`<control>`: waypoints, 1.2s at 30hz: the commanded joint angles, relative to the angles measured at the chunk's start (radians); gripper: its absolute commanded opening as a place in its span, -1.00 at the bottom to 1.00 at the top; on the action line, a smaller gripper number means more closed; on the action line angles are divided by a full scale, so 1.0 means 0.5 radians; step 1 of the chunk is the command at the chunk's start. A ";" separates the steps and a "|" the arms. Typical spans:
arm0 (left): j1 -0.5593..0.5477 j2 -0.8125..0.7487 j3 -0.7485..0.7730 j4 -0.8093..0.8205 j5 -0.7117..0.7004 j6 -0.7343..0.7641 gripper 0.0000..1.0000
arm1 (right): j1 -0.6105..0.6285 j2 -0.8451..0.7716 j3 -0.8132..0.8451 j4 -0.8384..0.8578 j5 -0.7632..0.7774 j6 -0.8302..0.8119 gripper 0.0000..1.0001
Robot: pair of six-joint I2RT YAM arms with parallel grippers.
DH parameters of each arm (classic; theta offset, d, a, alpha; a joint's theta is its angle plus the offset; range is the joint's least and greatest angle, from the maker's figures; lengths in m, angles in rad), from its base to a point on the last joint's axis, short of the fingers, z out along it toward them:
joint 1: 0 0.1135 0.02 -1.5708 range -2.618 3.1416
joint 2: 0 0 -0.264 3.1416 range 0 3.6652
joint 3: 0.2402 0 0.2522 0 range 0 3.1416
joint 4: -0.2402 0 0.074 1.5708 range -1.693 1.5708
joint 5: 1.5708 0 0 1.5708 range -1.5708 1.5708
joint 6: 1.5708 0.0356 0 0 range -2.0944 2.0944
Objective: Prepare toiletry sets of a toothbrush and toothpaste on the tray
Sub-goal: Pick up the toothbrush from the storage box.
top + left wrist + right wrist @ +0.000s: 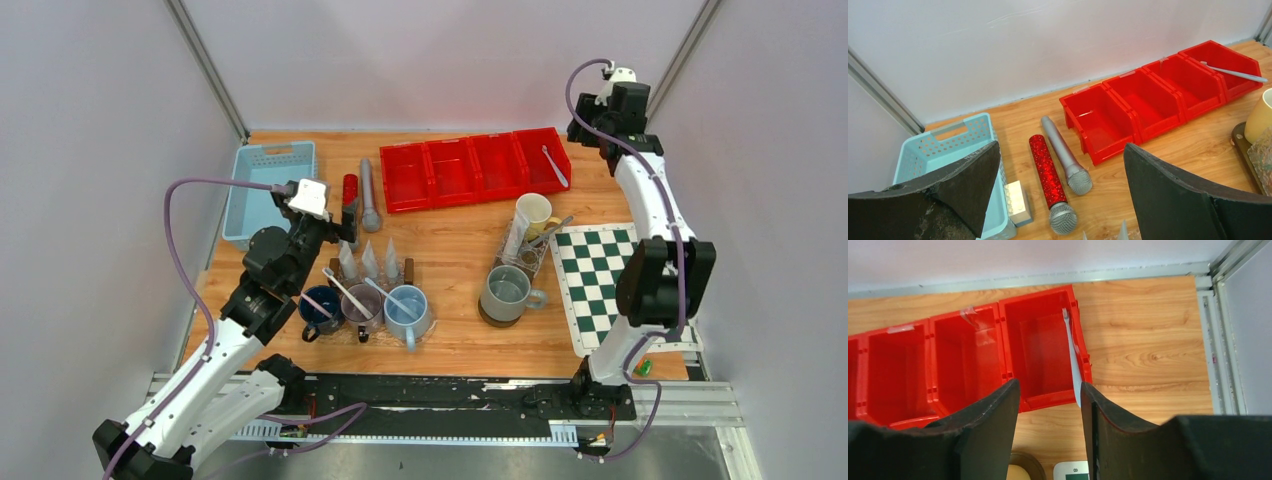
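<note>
**A:** Spotted one toothbrush lying along the outer wall of the end compartment in the red tray.

**B:** Yep. Also seeing three tubes of toothpaste standing just behind the mugs, well apart from that tray.

**A:** Right gripper above that end compartment, spread apart, holding nothing.

**B:** Same with the left gripper, gaping wide and empty.
</note>
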State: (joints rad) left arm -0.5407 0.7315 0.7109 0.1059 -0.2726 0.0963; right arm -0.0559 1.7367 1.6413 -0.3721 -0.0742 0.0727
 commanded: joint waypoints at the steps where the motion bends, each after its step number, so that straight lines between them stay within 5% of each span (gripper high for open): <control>1: 0.010 0.010 -0.002 0.083 -0.048 0.052 1.00 | 0.001 0.223 0.269 -0.189 -0.087 -0.207 -0.05; 15: 0.011 0.057 -0.020 0.113 -0.068 0.100 1.00 | 0.080 0.822 0.598 -0.313 -0.034 -0.437 -0.23; 36: 0.008 0.083 -0.038 0.139 -0.070 0.126 1.00 | 0.185 1.293 0.825 -0.221 0.394 -0.660 -0.33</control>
State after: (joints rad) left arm -0.5407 0.7708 0.6979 0.1211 -0.2981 0.1410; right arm 0.0280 2.3524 2.0056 -0.5137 0.0902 -0.2241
